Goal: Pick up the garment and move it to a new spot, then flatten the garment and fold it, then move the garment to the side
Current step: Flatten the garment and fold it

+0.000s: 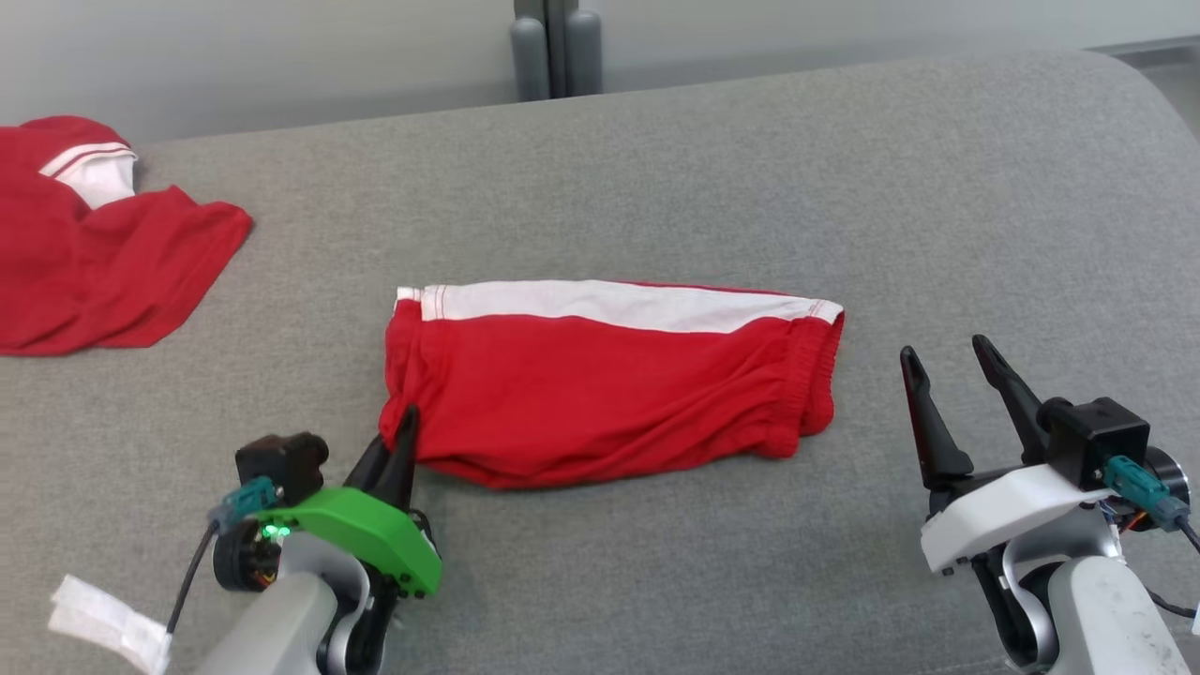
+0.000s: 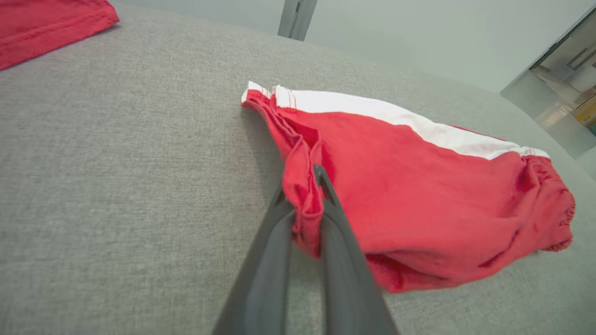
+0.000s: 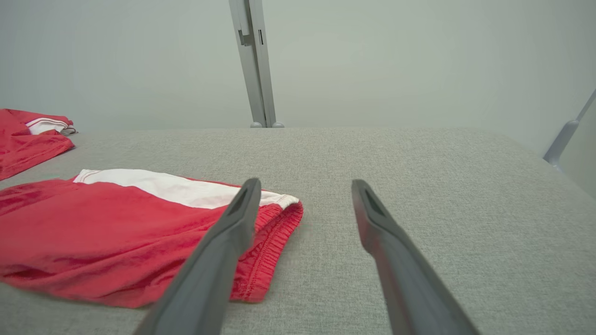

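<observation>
Here is the garment (image 1: 609,394): soft red knit shorts, folded into a long flat band, with a broad white stripe running along the far edge and a gathered, puckered elastic waistband bunched at the right-hand end. It lies across the middle of the grey padded worktop (image 1: 656,169), a coarse woven surface with a rounded far right corner. The cloth is mostly smooth, with loose wrinkles along the near edge.

The left gripper (image 1: 403,431), under its glossy green cover, is at the garment's near left corner. In the left wrist view its two long dark fingers (image 2: 335,223) are pressed together on a crumpled ridge of the red hem (image 2: 302,186), and the fabric is pinched up between them. So it is clamped on the cloth.

Over to the right gripper (image 1: 944,349), white-shelled with slim, tapered black fingers. It is spread wide with nothing between the fingers, and it sits toward the near right edge, just beyond the waistband end and not touching it. In the right wrist view the waistband (image 3: 274,223) lies behind its left finger (image 3: 223,251), and bare grey weave shows in the gap.

A second red garment (image 1: 94,253) with white trim lies rumpled at the far left corner, well apart from the shorts. Grey metal posts (image 1: 555,47) stand beyond the far edge.
</observation>
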Motion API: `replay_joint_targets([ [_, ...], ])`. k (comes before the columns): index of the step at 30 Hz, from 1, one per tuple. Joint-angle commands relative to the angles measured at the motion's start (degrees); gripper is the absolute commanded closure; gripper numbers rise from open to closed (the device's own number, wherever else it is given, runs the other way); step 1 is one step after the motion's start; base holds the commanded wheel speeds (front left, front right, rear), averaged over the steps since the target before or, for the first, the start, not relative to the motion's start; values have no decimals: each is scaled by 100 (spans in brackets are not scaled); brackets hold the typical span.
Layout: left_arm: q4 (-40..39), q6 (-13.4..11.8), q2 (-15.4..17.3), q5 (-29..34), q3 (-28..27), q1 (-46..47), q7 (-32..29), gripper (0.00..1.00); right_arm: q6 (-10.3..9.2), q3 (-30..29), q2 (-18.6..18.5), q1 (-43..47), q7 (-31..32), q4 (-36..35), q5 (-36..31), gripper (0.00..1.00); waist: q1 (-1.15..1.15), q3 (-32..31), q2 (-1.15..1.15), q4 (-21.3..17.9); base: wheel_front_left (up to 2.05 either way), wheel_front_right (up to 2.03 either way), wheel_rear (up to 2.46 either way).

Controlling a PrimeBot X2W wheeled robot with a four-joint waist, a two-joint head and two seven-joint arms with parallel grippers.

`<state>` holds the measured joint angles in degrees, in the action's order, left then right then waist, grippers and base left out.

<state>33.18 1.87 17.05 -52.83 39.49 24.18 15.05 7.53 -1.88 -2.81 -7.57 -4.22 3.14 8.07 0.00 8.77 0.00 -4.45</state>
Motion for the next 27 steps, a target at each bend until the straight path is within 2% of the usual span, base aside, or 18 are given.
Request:
replay_joint_targets([
  [1, -189, -54, -47, 88, -164, -294, 14, 100, -9, -11, -17, 100, 2, 39, 19, 0, 0, -171, 0, 160, 0, 0, 0],
  [6, -660, -145, -208, 255, -578, -954, 10, 100, -9, -2, -17, 109, -14, 161, 36, 0, 0, -235, 0, 169, 0, 0, 0],
  [11, -709, -130, -335, 408, -782, -1253, 10, 99, -9, -15, -17, 84, -3, 298, 36, 0, 0, -257, 0, 137, 0, 0, 0],
  [12, -712, -110, -355, 433, -823, -1278, 10, 76, -9, -15, -17, 72, 0, 327, 34, 0, 0, -257, 0, 130, 0, 0, 0],
  [13, -748, -102, -368, 500, -903, -1296, 10, 0, -9, -14, -17, 51, 7, 359, 40, 0, 0, -254, 0, 124, 0, 0, 0],
  [22, -1271, 43, -482, 1387, -1763, -1528, 11, 0, -9, 42, -17, -196, 79, 731, 53, 0, 0, -315, 0, 255, 0, 0, 0],
  [27, -1591, 171, -659, 1918, -2174, -1736, 10, 0, -9, 202, -16, -493, 230, 1095, 150, 0, 0, -352, 0, 370, 0, 0, 0],
])
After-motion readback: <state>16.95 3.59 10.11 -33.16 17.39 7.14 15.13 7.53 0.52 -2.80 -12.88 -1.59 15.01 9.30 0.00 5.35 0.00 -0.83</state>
